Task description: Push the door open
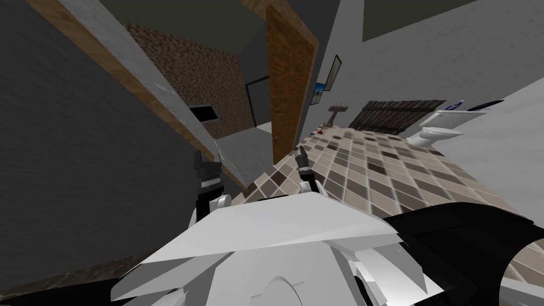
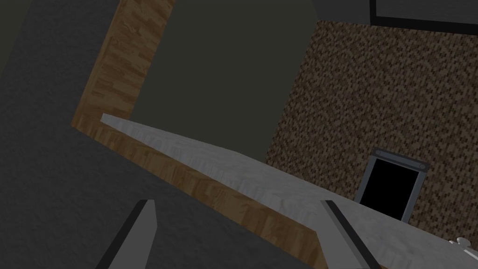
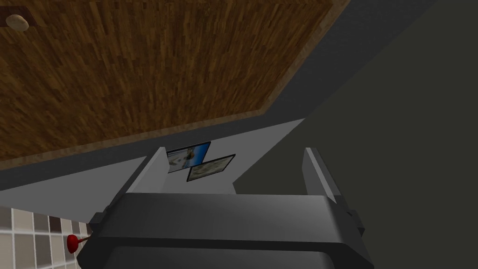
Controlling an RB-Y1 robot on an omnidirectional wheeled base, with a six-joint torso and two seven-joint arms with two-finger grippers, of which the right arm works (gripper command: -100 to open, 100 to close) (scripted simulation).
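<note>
**Right gripper (image 1: 301,155) hovering beside a door standing ajar**

Fingers spread wide and gripping nothing, the right arm is hanging just beside the brown wooden door (image 1: 289,74). The door is standing partly swung, edge-on to the head camera, between the tiled floor (image 1: 372,170) and the grey passage beyond. Across the opening, the left gripper (image 1: 204,163), likewise spread and empty, is pointing at the wooden door frame (image 2: 186,182).

By the look of it, the push is already under way but not finished. The next move is calling for the right arm to lay its blades against the wooden face, near the free edge, and carry the panel further round.

Whether the blades are touching the wood is hard to make out. The round knob (image 3: 17,22) is sitting at the very corner of the right wrist view. The hinges are not showing, so how far the door can swing is anyone's guess.
</note>
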